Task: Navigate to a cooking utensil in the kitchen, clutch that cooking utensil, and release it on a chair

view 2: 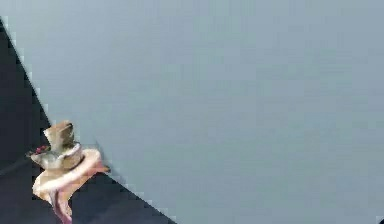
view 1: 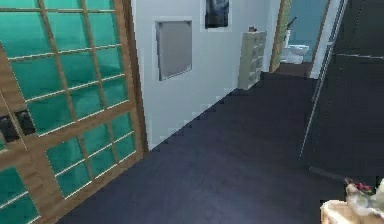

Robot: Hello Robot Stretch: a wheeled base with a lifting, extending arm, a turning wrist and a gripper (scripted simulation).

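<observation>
By the grey wall (view 2: pixel 250 90) is a pinkish statuette (view 2: pixel 62 162); the pincer's state cannot be told.

Soft, even light is washing the wall (view 1: pixel 215 70). Teal panes (view 1: pixel 60 80) at nine o'clock are glowing brightest.
</observation>
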